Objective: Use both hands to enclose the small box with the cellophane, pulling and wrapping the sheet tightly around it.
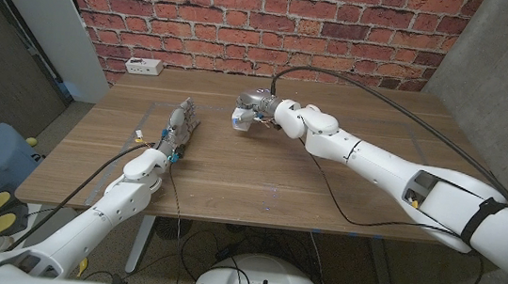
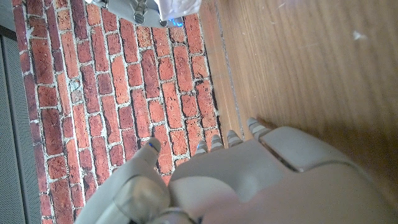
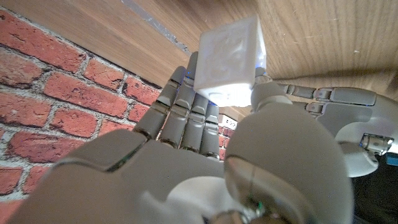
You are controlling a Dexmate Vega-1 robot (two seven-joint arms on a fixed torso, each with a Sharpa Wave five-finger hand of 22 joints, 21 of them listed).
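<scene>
At the left of the head view, the left robot hand (image 1: 180,125) is held on its edge above the wooden table (image 1: 325,183), fingers stretched out toward the brick wall (image 1: 268,11) and holding nothing; its own wrist view shows the hand (image 2: 249,180) from behind with the fingertips (image 2: 252,123) reaching out over the wood. Behind it, near the table's far left corner, a white power strip (image 1: 144,66) lies by the wall. Further right, near the middle of the table's far half, the small box (image 1: 243,118) sits in the grip of the right robot hand (image 1: 260,107), whose fingers close around it. The right wrist view shows the box (image 3: 230,59) as a whitish cube, seemingly covered in a cloudy film, held between the fingers (image 3: 186,106) and the thumb. A dark cable (image 1: 382,89) arcs over the right arm.
</scene>
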